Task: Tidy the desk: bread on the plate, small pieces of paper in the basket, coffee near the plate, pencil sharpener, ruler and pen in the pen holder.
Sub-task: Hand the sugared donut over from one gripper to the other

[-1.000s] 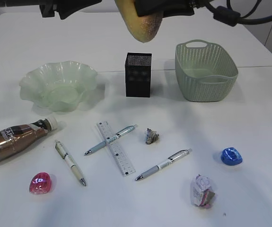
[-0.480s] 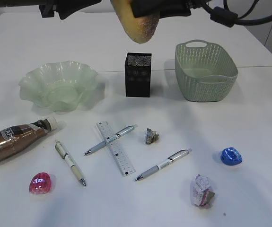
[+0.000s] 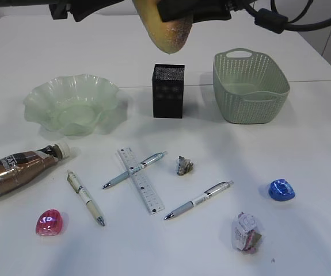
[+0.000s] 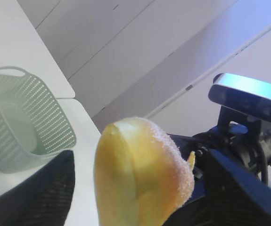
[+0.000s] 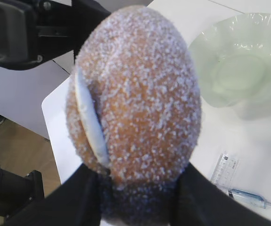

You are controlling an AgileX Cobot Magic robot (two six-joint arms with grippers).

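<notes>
No legible text: only unreadable marks on the coffee [image 3: 14, 170] label and the ruler [image 3: 141, 180]

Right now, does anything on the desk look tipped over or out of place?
Yes. The coffee lies on its side at the desk's front left, not upright by the plate. One pen lies crossed with the ruler. The bread hangs in the right pincer, above the pen holder in the exterior view.
</notes>
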